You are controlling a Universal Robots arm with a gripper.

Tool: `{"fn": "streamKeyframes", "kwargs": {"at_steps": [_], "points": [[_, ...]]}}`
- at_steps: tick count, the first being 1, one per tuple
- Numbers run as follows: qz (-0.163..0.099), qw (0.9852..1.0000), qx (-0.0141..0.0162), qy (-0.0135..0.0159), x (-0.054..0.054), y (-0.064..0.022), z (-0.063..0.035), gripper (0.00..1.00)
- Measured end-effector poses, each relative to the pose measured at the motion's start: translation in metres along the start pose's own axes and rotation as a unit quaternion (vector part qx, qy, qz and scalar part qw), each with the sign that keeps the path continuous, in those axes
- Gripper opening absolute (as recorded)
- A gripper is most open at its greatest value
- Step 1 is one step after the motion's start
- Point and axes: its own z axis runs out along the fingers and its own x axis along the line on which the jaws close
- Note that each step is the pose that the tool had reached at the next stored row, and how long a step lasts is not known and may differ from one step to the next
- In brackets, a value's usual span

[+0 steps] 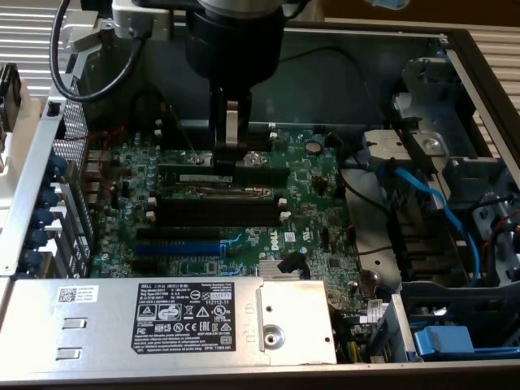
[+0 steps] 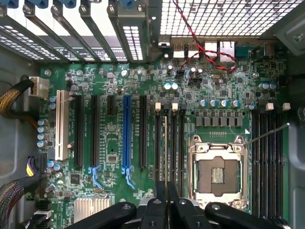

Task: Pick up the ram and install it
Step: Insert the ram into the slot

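One Universal Robots arm reaches straight down into an open Dell desktop case, its gripper (image 1: pixel 232 149) closed on the ram (image 1: pixel 195 162). In the exterior view the dark-green stick with its small white label stands on edge, lengthwise over the far end of the bank of black memory slots (image 1: pixel 219 213) on the motherboard (image 1: pixel 309 219). The fingers pinch its upper edge near the middle, a hold that judging by the pose keeps the stick level and in line with its slot. Nearer the camera lie a blue expansion slot (image 1: pixel 175 248) and the silver power supply (image 1: pixel 162 321), while blue cables (image 1: pixel 422 191) curl through the drive bay on the exterior view's right, well apart from the work. From the wrist view, looking down past the gripper (image 2: pixel 165 192), the ram (image 2: pixel 165 143) appears edge-on as a thin pale line among the memory slots (image 2: pixel 175 143), just beside the empty CPU socket (image 2: pixel 217 171). The two fingertips (image 2: pixel 159 195) meet tightly on the stick, with no gap to either side. Whether the ram is already seated or only resting in the mouth of its slot cannot be told. A blue PCIe slot (image 2: pixel 127 133) and a twisted red-and-black wire (image 2: pixel 209 52) lie clear of the fingers.
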Motion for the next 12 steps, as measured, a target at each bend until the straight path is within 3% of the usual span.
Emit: {"fn": "streamKeyframes", "kwargs": {"at_steps": [12], "points": [[0.0, 1.0, -0.0016, -0.0007, 0.001, 0.0004, 0.0145, 0.12]]}}
